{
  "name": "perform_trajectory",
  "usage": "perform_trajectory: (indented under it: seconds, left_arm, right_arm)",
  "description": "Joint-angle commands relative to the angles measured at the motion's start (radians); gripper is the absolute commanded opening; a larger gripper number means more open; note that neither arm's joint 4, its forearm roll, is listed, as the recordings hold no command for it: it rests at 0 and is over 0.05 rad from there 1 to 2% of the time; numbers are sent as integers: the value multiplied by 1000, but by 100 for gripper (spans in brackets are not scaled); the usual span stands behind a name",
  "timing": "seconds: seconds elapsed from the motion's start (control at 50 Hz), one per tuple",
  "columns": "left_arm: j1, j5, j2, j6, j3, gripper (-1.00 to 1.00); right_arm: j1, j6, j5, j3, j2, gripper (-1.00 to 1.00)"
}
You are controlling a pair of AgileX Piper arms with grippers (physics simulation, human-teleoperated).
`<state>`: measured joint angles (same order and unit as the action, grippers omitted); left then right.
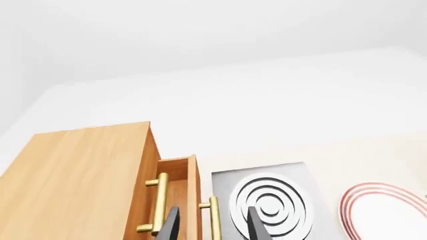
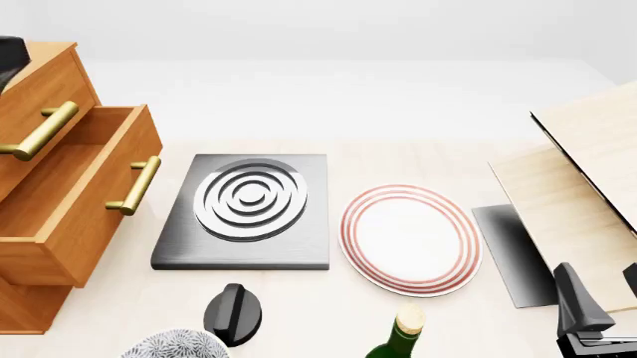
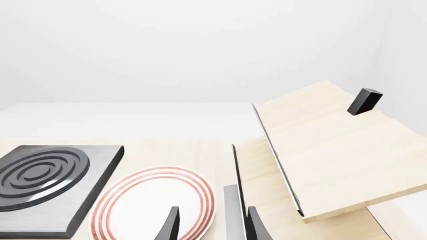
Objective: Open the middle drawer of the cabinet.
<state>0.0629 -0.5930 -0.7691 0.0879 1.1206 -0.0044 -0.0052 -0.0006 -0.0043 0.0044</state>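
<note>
Both sets of jaws are spread apart and hold nothing. On the left gripper (image 1: 212, 225) they hang up by the cabinet's top, well away from the middle drawer's brass handle (image 2: 134, 186). If it bumps that handle, the drawer could slide back in. Orange-brown and pulled well out of the cabinet (image 2: 35, 97), the drawer sits beside the grey stove plate (image 2: 244, 212). The right gripper (image 3: 212, 225) is far from the cabinet.
</note>
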Motion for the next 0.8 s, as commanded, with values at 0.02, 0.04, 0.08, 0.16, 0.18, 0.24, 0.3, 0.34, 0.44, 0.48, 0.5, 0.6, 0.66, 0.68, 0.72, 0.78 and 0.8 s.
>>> perform_trajectory:
  seconds: [0.02, 0.04, 0.08, 0.16, 0.18, 0.24, 0.3, 0.34, 0.44, 0.48, 0.5, 0.6, 0.66, 0.68, 0.72, 0.78, 0.8]
  left_arm:
    - [-78, -60, -29, -35, 37, 100]
    - [-103, -61, -29, -33, 37, 100]
    - [-117, -65, -38, -38, 37, 100]
    - [-143, -65, -36, -30, 32, 100]
    - [-144, -64, -38, -33, 32, 100]
    - [-162, -65, -50, -43, 23, 100]
    - [-182, -70, -68, -59, 16, 100]
    - [-181, -69, -68, -56, 13, 100]
    - [-171, -74, -88, -83, -13, 100]
    - [-169, -74, -91, -86, -16, 100]
    - [-162, -76, -95, -90, -15, 100]
    - [-153, -78, -104, -104, -25, 100]
    - [-148, -76, -108, -110, -33, 100]
    - [-148, -75, -109, -111, -36, 100]
    - [-147, -73, -114, -115, -40, 100]
    - [-146, -68, -121, -122, -48, 100]
    - [-149, -66, -124, -122, -51, 100]
  right_arm:
    - [0, 0, 0, 0, 0, 100]
    - [0, 1, 0, 0, 0, 100]
    - [0, 0, 0, 0, 0, 100]
    - [0, 1, 0, 0, 0, 100]
    - [0, 0, 0, 0, 0, 100]
    - [0, 0, 0, 0, 0, 100]
    - [0, 0, 0, 0, 0, 100]
    - [0, 0, 0, 0, 0, 100]
    - [0, 0, 0, 0, 0, 100]
    - [0, 0, 0, 0, 0, 100]
    - [0, 1, 0, 0, 0, 100]
    - [0, 0, 0, 0, 0, 100]
    - [0, 0, 0, 0, 0, 100]
    - [0, 0, 0, 0, 0, 100]
    - [0, 0, 0, 0, 0, 100]
    - [0, 0, 0, 0, 0, 100]
    - [0, 0, 0, 0, 0, 100]
